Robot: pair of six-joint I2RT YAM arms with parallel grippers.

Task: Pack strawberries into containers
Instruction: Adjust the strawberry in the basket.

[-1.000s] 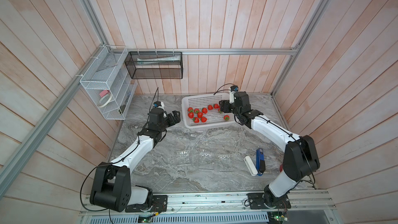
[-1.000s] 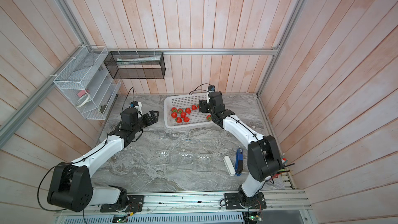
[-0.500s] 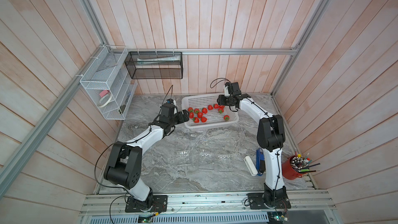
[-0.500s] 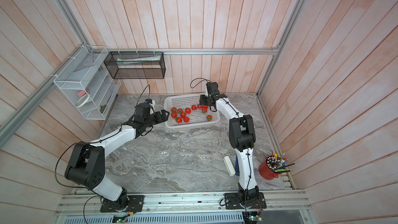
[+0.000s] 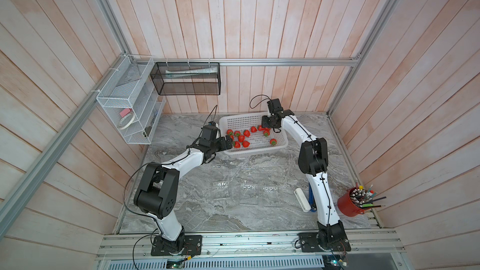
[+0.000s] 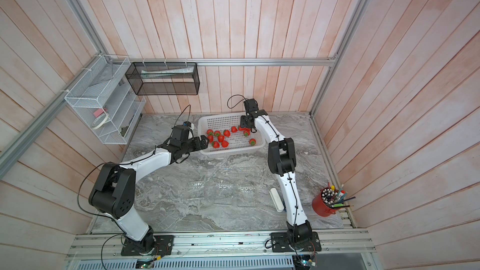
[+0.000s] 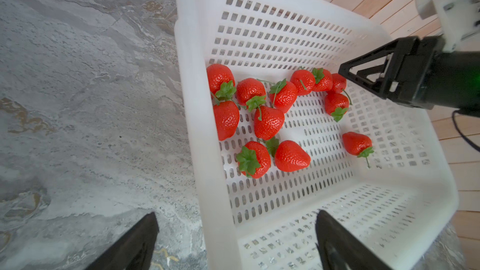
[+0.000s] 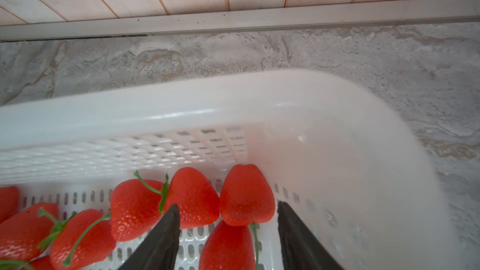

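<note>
Nothing is packed yet: the strawberries (image 7: 268,123) lie in the basket (image 7: 192,100), and the containers (image 5: 246,188), mid-frame in a top view, are seen empty. The left gripper (image 7: 236,214) is spread wide. The right gripper (image 8: 228,205) is spread about one strawberry.

1. Robot lab test cell: a small booth with pale plank walls (image 5: 246,22) on three sides and aluminium frame bars (image 5: 285,61) along the edges.
2. Left arm (image 5: 181,159) and right arm (image 5: 320,196) are bolted to a metal rail (image 5: 246,241) at the front of a marble-look tabletop (image 5: 233,211).
3. Staged props: white wire shelf (image 5: 117,100), black mesh basket (image 5: 187,89), red pencil cup (image 5: 346,206).
</note>
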